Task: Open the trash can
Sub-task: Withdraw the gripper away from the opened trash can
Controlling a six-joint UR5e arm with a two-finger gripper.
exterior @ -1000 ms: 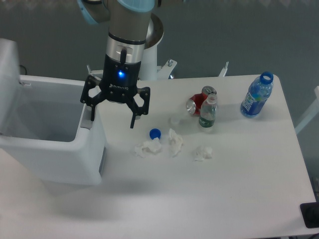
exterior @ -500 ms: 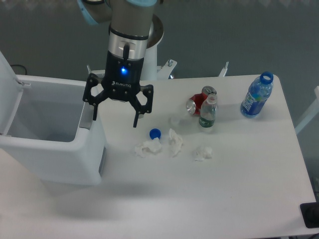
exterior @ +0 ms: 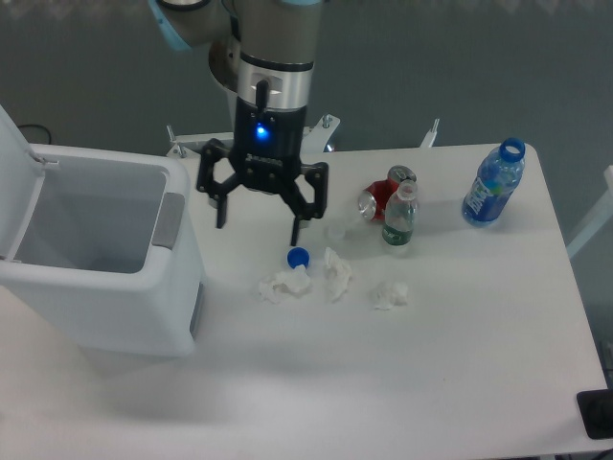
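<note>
The large white trash can [exterior: 105,297] stands at the table's left edge. Its lid [exterior: 17,182] is swung up at the far left, and the hollow inside shows. The grey push-button tab [exterior: 170,219] sits on its right rim. My gripper [exterior: 257,228] hangs open and empty above the table, just right of the can and apart from it. Its fingers point down, one near the tab side and one above a blue bottle cap [exterior: 298,257].
Crumpled white tissues [exterior: 285,284] [exterior: 336,271] [exterior: 390,294] lie mid-table. A red can [exterior: 380,196] lies beside a small green-labelled bottle [exterior: 399,217]. A blue bottle [exterior: 493,185] stands at the far right. The robot's base [exterior: 287,125] is behind the table.
The gripper has moved right, away from the can's tab, which now shows uncovered. The lid has swung further up and back at the left.
</note>
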